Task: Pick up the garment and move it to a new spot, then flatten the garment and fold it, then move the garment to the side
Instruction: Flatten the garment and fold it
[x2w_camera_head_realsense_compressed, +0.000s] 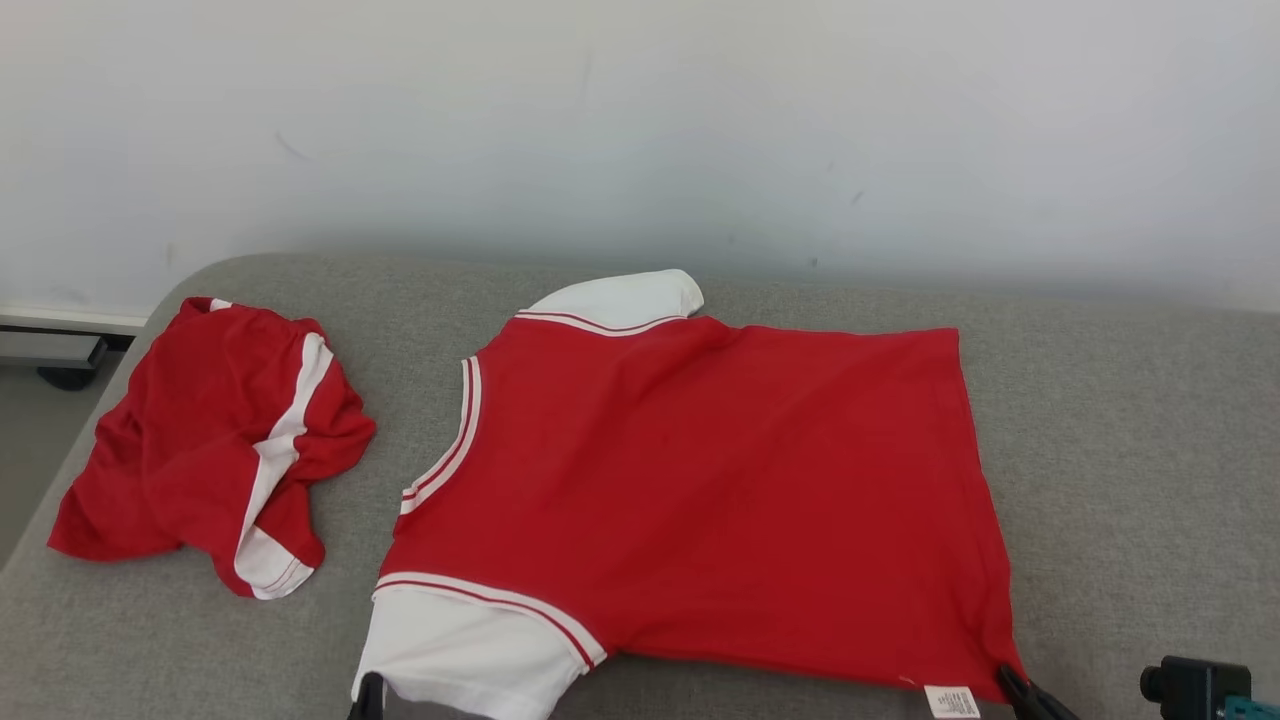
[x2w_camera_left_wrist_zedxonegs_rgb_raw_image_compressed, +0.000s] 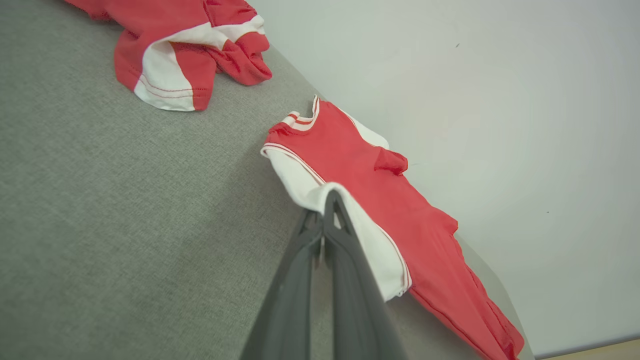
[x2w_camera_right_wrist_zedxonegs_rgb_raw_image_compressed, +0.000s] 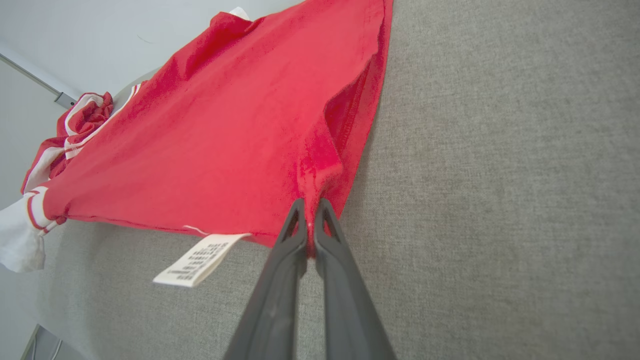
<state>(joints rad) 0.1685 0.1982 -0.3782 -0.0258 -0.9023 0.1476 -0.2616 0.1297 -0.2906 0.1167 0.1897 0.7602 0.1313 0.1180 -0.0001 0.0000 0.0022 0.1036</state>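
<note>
The red shirt (x2w_camera_head_realsense_compressed: 700, 480) lies spread almost flat in the middle of the grey cushion (x2w_camera_head_realsense_compressed: 1150, 450), collar to the left and hem to the right. The left gripper (x2w_camera_left_wrist_zedxonegs_rgb_raw_image_compressed: 327, 202) is clamped on the near white sleeve (x2w_camera_left_wrist_zedxonegs_rgb_raw_image_compressed: 370, 240). The right gripper (x2w_camera_right_wrist_zedxonegs_rgb_raw_image_compressed: 311, 212) is pinched on the near hem corner, just beside the care label (x2w_camera_right_wrist_zedxonegs_rgb_raw_image_compressed: 200, 260). This looks like the flattening step (a few soft creases show near the far sleeve). The next move probably calls for letting go of both held points. A second, crumpled red garment (x2w_camera_head_realsense_compressed: 210, 440) sits well apart on the left.
</note>
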